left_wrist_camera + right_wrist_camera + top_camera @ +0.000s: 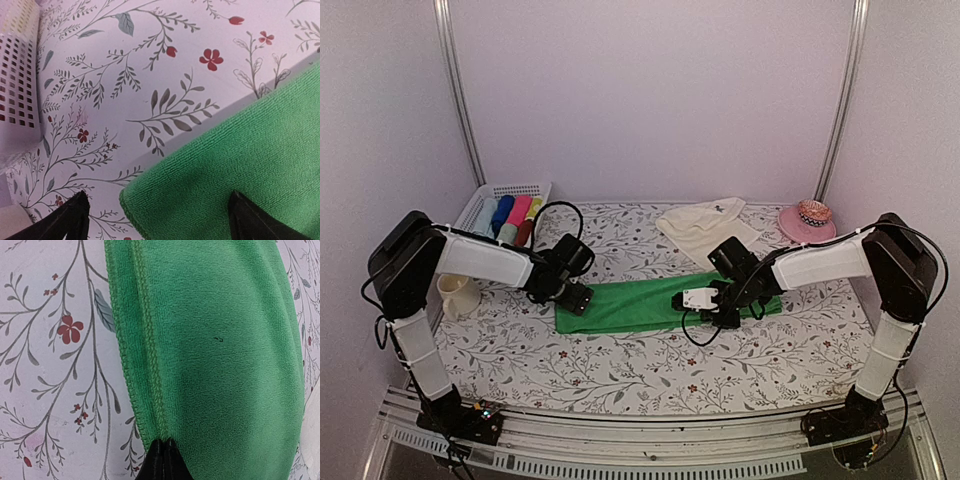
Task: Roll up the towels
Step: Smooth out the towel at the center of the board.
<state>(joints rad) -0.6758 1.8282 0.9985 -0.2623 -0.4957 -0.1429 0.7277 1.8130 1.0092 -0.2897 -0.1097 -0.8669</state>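
I am treating the green towel (650, 303) as light, limp terry cloth. It is likely to sag and drag on the floral table cover (620, 370) rather than keep its shape, and any grip on a single layer may peel that layer away. I am therefore judging the stitched hem to be the best place to take hold, through both layers and close to a corner. The right gripper (162, 460) is clenching exactly there, pinching the doubled hem, with the cloth bulging up ahead of its closed tips. The left gripper (160, 220) is standing released, its jaws wide and straddling the towel's left corner without closing on it. The green towel is lying as a long, narrow band across the middle of the table between the two arms. It is bright green and short-piled, and it appears folded lengthwise. The cream towel (705, 225) is lying loosely rumpled behind it, almost touching it and not yet rolled.
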